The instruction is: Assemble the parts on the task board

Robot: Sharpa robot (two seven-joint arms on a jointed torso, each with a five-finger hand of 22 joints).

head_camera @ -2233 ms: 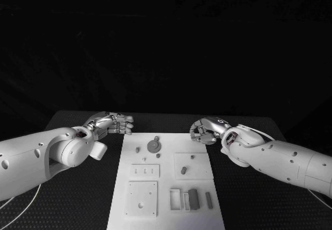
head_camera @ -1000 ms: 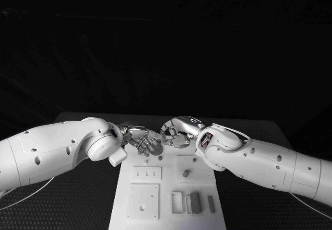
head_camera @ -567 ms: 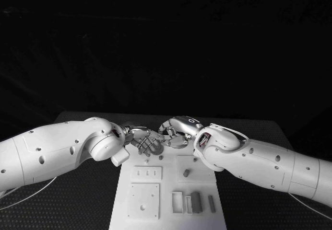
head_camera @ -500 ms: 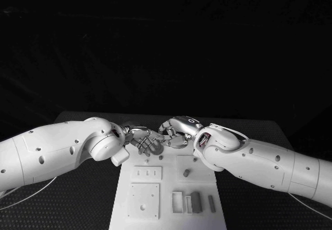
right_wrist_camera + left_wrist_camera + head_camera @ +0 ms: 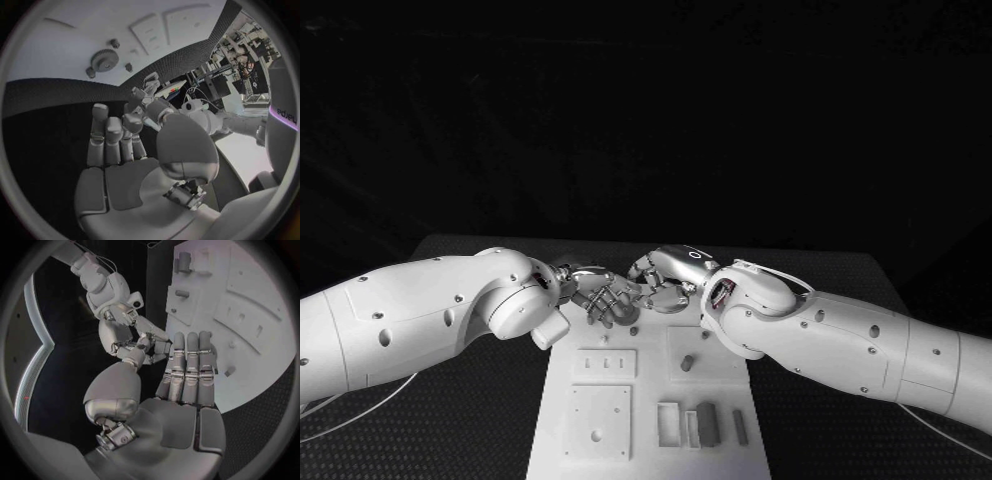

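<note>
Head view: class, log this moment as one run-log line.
left hand: open, empty | right hand: open, empty | both above task board far end

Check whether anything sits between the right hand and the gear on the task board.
Nothing visible does. In the right wrist view, bare table and task board lie between the right hand and the gear; the left hand sits beside that path, not across it.

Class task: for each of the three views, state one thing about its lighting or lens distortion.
Head view: task board bright against black surroundings. Left wrist view: fisheye bends the board's straight edges behind the left hand. Right wrist view: circular picture in a dark frame; right hand looms large.
</note>
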